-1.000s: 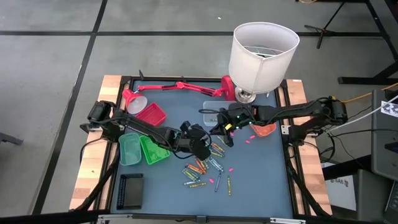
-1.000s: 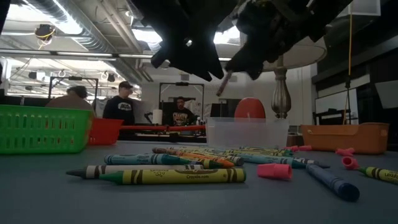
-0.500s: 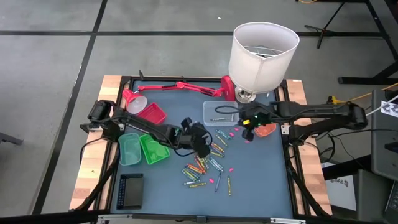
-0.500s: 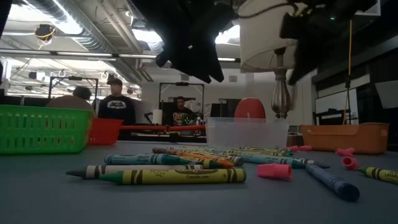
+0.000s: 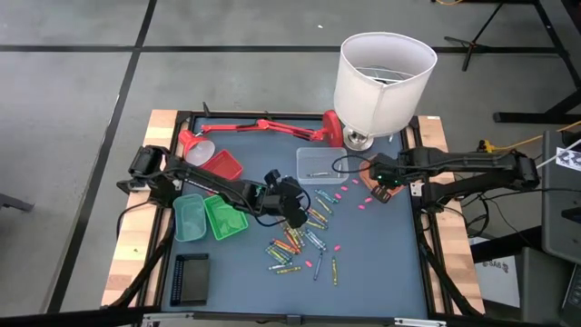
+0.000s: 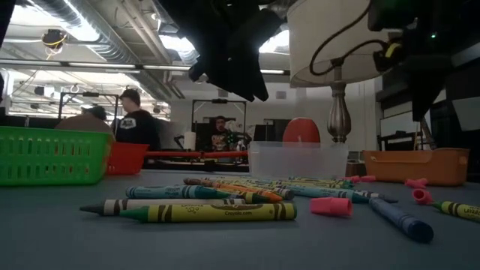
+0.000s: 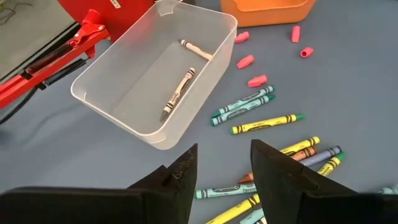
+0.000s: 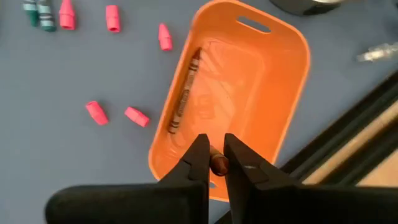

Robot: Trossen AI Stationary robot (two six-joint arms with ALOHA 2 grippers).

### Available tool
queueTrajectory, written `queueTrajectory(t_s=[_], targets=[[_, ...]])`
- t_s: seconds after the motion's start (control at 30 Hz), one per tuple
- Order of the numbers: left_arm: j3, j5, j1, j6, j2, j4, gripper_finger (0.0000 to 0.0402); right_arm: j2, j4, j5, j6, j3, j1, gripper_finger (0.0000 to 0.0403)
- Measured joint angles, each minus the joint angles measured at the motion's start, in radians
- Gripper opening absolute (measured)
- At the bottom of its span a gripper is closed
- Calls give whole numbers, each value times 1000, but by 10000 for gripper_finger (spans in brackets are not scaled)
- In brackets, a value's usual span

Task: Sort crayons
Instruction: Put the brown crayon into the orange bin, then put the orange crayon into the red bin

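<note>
Several crayons lie loose on the blue table top, seen up close in the low view as crayons. My left gripper hangs open above that pile, beside the clear tray, which has two crayons in it. My right gripper is over the orange tray at the table's right side, shut on a brown crayon. Another brown crayon lies on the orange tray's floor. From above, my right gripper covers part of that tray. My right gripper pinches a brown crayon between its two fingers; only the crayon's end shows between the fingertips. The fingers point steeply down from above. The crayon is lifted clear, over the near rim of the orange tray.
Pink bits lie scattered between the clear and orange trays. Two green trays and a red tray stand at the left, a black tray at the near left. A white-shaded lamp and a red folding lamp stand along the far edge.
My right gripper has travelled toward the table's right edge, from beside the clear tray to above the orange tray, tipping from near level to steeply downward, still shut on the crayon it carries.
</note>
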Motion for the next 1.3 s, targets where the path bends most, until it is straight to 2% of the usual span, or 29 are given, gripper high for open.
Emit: queueTrajectory(t_s=[0.23, 0.57, 0.73, 1.0, 1.3], targets=[[0, 16, 0, 17, 0, -3, 133, 1, -2, 8, -16, 0, 0, 41], [0, 204, 0, 174, 0, -3, 124, 1, -2, 8, -17, 0, 0, 51], [0, 273, 1, 268, 0, -15, 120, 1, 0, 8, -17, 0, 0, 75], [0, 479, 12, 329, 0, -126, 120, 1, 10, 8, -17, 0, 0, 116], [0, 622, 2, 367, 0, -244, 120, 1, 66, 9, -18, 0, 0, 118]])
